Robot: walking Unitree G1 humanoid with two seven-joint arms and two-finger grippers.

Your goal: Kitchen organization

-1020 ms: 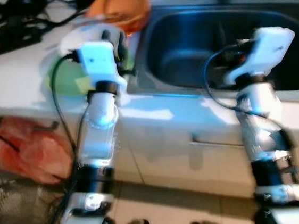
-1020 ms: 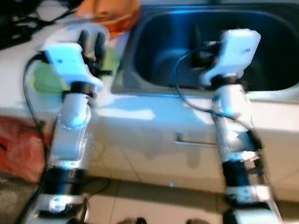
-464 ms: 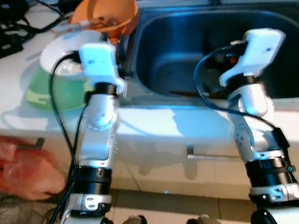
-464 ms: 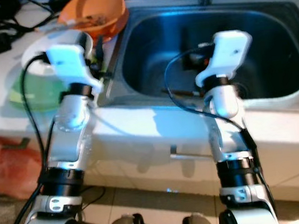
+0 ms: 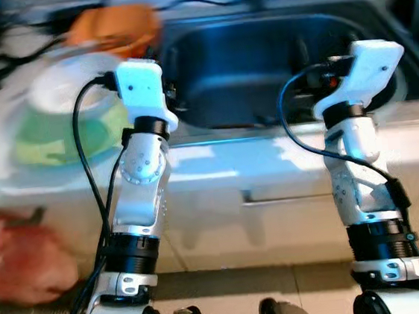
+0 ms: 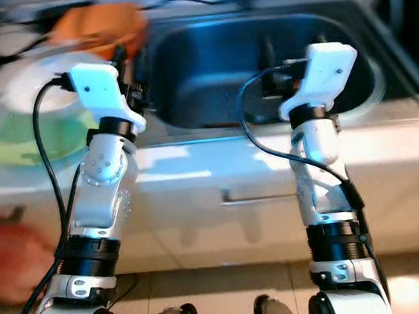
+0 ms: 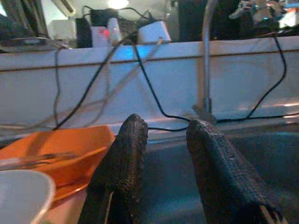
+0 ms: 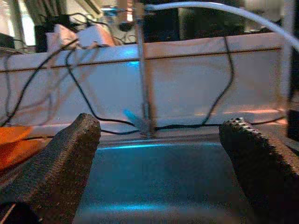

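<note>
Right end effector above sink

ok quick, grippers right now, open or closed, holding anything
Left gripper: open a little, narrow gap between the fingers, holding nothing.
Right gripper: wide open over the sink, holding nothing.

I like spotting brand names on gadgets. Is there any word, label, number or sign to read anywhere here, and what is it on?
None can be read.
The white casings on both wrists carry no visible print.
The white adapters behind the sink are too small and blurred to show any marking.
The orange bowl shows no text.
</note>
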